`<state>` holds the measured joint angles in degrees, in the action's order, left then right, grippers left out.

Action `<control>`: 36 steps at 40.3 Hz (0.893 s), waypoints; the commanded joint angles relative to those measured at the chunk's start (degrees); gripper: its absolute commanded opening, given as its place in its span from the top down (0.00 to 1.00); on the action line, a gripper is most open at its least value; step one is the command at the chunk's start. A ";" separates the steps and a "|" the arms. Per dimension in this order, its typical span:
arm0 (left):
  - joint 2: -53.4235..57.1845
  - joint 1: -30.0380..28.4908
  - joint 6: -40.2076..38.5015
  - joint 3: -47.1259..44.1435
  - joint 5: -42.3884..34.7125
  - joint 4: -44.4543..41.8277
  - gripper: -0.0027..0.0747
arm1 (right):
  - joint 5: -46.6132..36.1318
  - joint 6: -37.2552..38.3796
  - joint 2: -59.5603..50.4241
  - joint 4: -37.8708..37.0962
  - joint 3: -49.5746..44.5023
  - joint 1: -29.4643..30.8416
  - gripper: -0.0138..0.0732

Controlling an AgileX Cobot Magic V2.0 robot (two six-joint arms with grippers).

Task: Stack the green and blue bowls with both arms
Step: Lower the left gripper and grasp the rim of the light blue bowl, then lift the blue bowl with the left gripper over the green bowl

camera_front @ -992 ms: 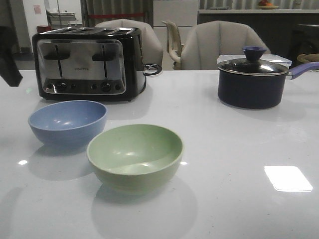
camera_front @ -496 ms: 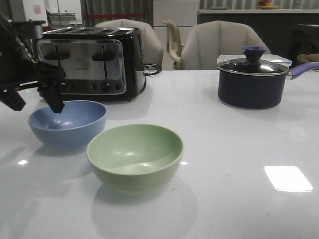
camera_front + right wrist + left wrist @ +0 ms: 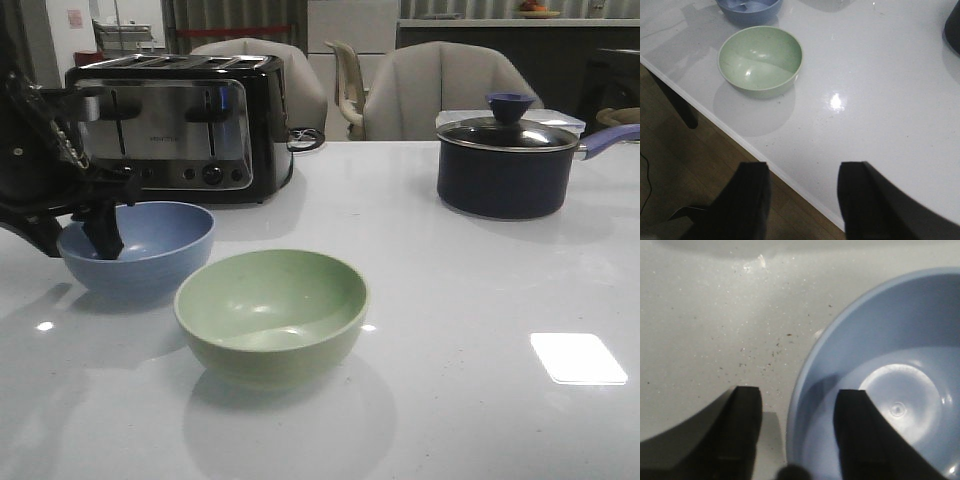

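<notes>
The dusty blue bowl (image 3: 140, 245) sits on the white table at the left, in front of the toaster. The pale green bowl (image 3: 271, 312) sits just right of it and nearer me, empty. My left gripper (image 3: 78, 238) is open and straddles the blue bowl's left rim: in the left wrist view (image 3: 797, 412) one finger is inside the bowl (image 3: 890, 405) and one outside over the table. My right gripper (image 3: 802, 175) is open and empty, high over the table's front edge; its view shows the green bowl (image 3: 760, 59) and part of the blue bowl (image 3: 750, 9). It is out of the front view.
A black and chrome toaster (image 3: 175, 125) stands behind the blue bowl. A dark lidded saucepan (image 3: 510, 160) with a purple handle stands at the back right. Chairs stand behind the table. The table's front edge (image 3: 740, 137) drops to a wooden floor.
My left arm has come in from the left and lowered; its gripper now straddles the blue bowl's left rim. The bowls have not moved.
</notes>
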<state>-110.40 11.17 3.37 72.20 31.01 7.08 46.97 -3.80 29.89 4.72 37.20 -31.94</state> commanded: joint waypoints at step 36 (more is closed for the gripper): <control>22.54 0.40 3.53 1.84 8.89 0.27 0.84 | -3.93 -0.52 0.12 -0.28 1.37 0.03 0.34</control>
<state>-93.02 11.27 6.24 72.41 40.72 6.92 46.97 -3.80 29.89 4.72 37.20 -31.94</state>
